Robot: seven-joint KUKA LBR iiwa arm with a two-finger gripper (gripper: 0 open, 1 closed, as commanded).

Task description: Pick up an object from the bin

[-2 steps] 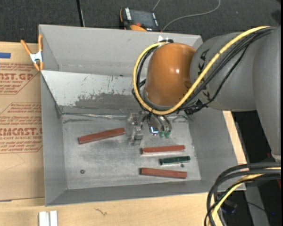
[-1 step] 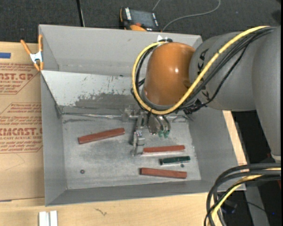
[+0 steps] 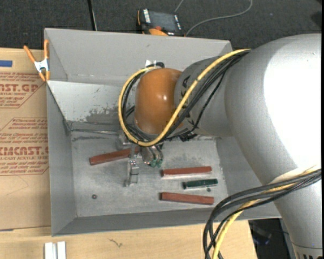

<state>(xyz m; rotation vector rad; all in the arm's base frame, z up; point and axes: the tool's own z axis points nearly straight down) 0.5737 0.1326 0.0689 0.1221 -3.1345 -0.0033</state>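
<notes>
Red-brown stick point(image 3: 109, 157) is the piece nearest my gripper point(image 3: 132, 178). It lies flat on the floor of the bin point(image 3: 59, 198), left of centre and slightly tilted, with its right end just beside my tool. My gripper hangs low over the floor, pointing down, close to that end and a little nearer the front wall. I cannot tell how far open it is, because my orange cover point(image 3: 154, 99) and the cables looped around it mask the upper part. I see nothing held in it.

To my right lie three more sticks, well apart from the first: an upper red stick point(image 3: 186, 171), a dark green stick point(image 3: 200, 183) just beneath it, and a lower red stick point(image 3: 187, 198) nearest the front wall. They lie roughly parallel with gaps between them, so each could be taken alone.

I judge the pick not yet made. Closing near a stick's end rather than its middle could let it swing on the lift, so I would centre over it first.
</notes>
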